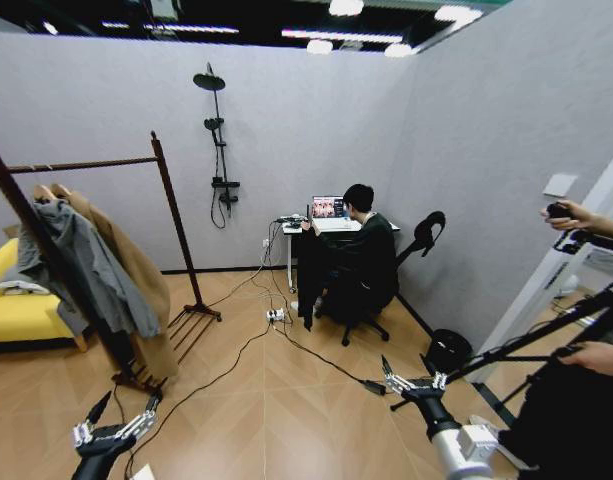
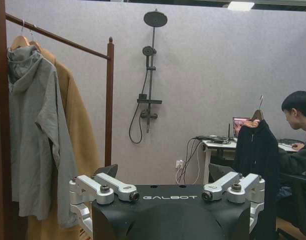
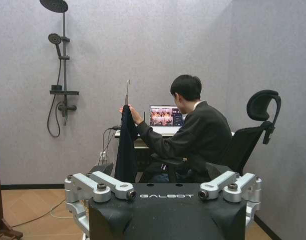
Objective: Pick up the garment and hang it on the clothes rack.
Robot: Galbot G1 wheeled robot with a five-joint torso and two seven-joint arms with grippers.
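"GALBOT" is printed in pale caps on the black housing of the left gripper (image 2: 167, 192), at 6 o'clock of the left wrist view, approx. centred btwn the finger mounts. The same word is read on the right gripper (image 3: 162, 192) housing, 6 o'clock of the right wrist view. The laptop screen (image 3: 165, 115) content is too small to be read.

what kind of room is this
Probably a mock home or test studio, not a lived-in room: grey partition walls with a shower set fixed to one, a clothes rack holding coats, and a desk with a laptop.
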